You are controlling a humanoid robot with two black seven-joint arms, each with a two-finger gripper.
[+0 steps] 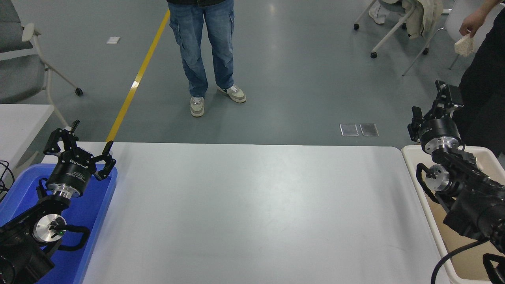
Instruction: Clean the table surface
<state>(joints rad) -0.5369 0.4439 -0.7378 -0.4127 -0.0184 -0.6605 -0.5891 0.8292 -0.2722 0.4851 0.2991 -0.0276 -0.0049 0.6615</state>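
The table surface spreads white and bare across the middle of our view, between our two claws. Our left claw hangs at its far-left corner, fingers spread wide, above a blue tray lying on the table's left end. Our right claw is raised past the table's far-right corner, over the rim of a cream bin; it is spread too. Beyond that claw, a hand holds a pale crumpled wad. A person in jeans stands well beyond the table's far edge.
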